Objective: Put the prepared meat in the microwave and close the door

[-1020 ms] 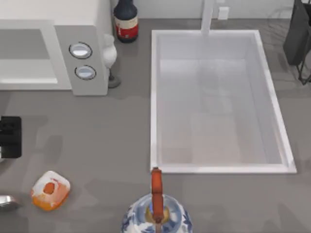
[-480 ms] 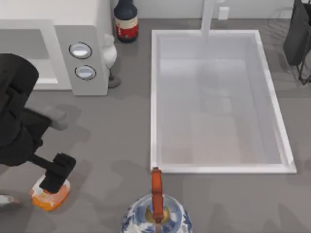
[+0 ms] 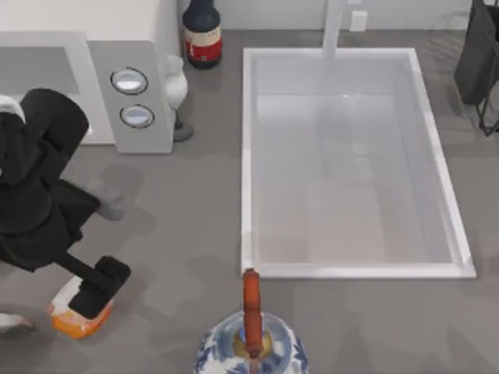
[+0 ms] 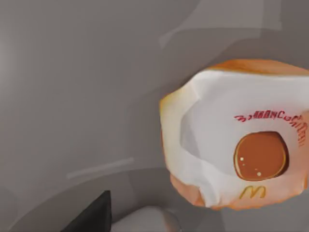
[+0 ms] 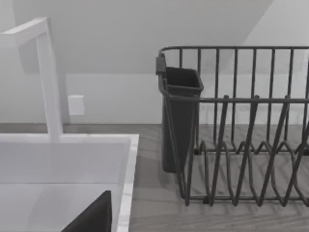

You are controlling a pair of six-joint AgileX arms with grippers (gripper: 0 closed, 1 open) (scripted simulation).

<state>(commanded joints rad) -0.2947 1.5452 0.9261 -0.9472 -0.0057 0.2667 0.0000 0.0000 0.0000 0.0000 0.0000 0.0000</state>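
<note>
The left gripper [image 3: 92, 294] is hovering over the prepared meat [image 3: 76, 315] — pickup step; I cannot tell its jaw state. Next: grasping, lifting toward the microwave [image 3: 140, 58].

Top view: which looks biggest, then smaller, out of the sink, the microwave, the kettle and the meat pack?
1. Sink
2. Microwave, partly cut off by the frame
3. Kettle, also cut off
4. Meat pack, partly under the left hand

A white sink [image 3: 248, 156] sits right of centre, its white tap [image 5: 46, 72] behind; a dark bottle [image 3: 202, 33] stands at the back; a blue-white kettle [image 3: 251, 347] sits at the front edge; a black dish rack [image 5: 241, 125] stands far right.
</note>
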